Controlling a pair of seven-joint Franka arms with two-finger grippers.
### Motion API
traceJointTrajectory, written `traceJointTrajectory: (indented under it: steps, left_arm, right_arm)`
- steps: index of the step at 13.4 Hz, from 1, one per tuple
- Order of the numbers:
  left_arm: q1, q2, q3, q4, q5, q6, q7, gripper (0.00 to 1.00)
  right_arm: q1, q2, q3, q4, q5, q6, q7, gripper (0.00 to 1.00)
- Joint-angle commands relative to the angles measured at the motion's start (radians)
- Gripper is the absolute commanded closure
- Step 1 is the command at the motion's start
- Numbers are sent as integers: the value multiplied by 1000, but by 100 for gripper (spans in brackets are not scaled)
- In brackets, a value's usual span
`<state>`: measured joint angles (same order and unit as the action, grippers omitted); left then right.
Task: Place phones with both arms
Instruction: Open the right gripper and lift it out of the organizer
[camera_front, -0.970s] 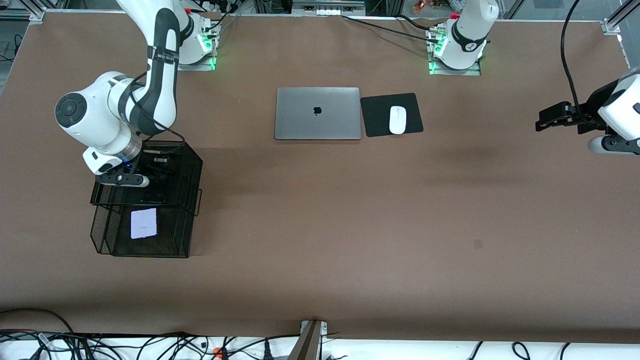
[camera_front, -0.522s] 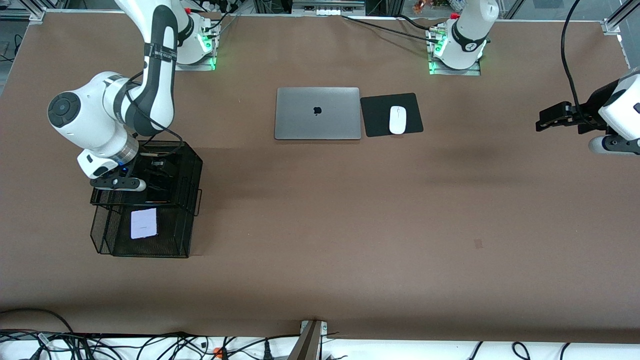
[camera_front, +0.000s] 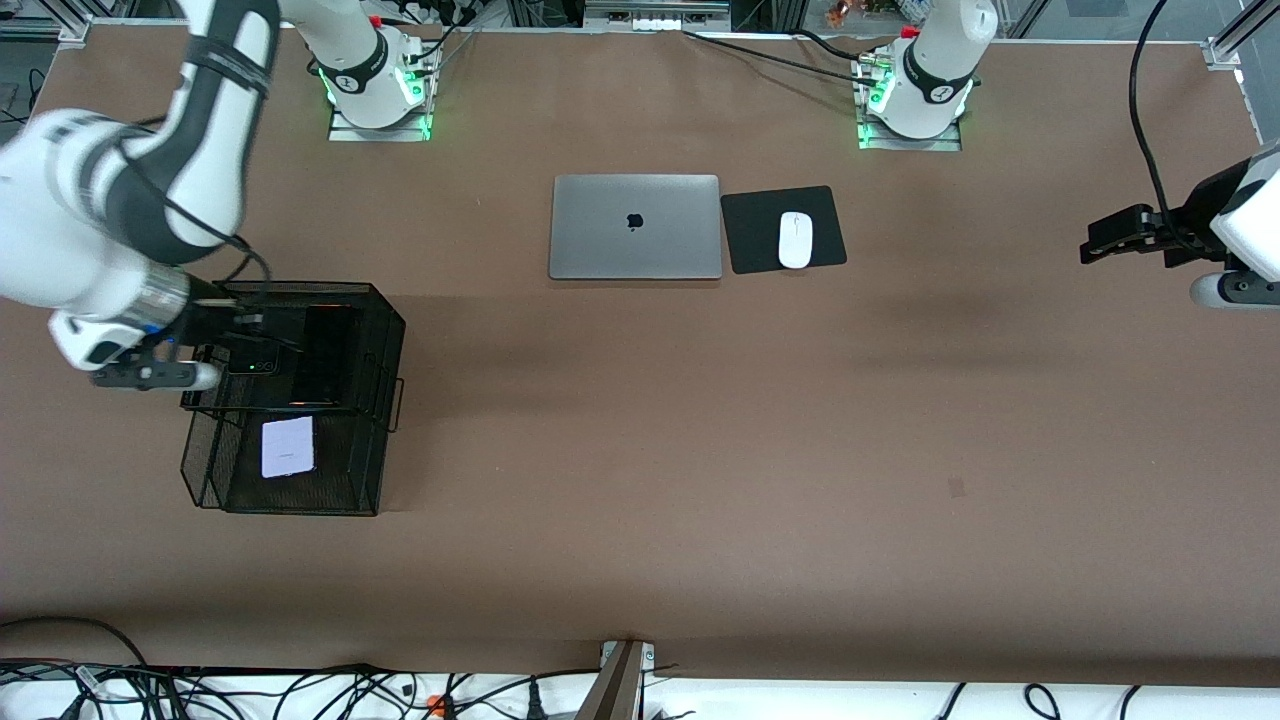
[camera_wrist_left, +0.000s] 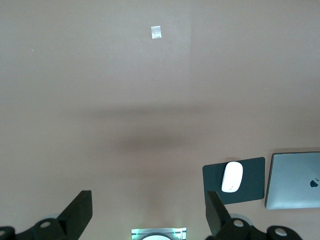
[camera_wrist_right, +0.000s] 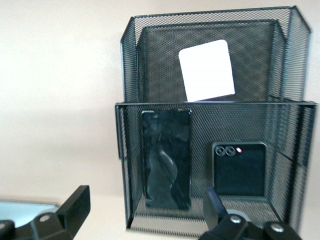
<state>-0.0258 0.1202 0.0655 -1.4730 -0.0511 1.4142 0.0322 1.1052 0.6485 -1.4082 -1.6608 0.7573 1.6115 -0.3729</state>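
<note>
Right wrist view: glossy long black phone (camera_wrist_right: 165, 157), seemingly flat.

Right tool (camera_front: 215, 352) now raised off the mesh tray (camera_front: 385, 330), toward the table edge.

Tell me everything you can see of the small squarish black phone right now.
The small squarish black phone is a compact glossy dark slab with rounded corners; two round camera lenses and a small red dot sit along one edge. It lies flat on the mesh floor of the upper tier of the black wire mesh organizer, beside the longer black phone, apart from it. Nothing grips it: the right gripper is above the tray, jaws open.
</note>
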Motion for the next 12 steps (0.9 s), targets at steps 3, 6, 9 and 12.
traceJointTrajectory:
  steps: [3, 6, 9, 12]
  left_arm:
    - [9, -19, -3, -6, 25, 2, 49, 0]
    - [21, -19, -1, -6, 25, 2, 69, 0]
    - [30, -19, -3, -6, 25, 3, 74, 0]
    - [30, -19, -4, -6, 25, 3, 74, 0]
  right_arm:
    - [-93, 11, 17, 219, -36, -209, 97, 0]
    - [-87, 13, 20, 230, -38, -203, 108, 0]
    - [-88, 13, 14, 236, -52, -200, 104, 0]
    - [-93, 14, 26, 248, -52, -197, 114, 0]
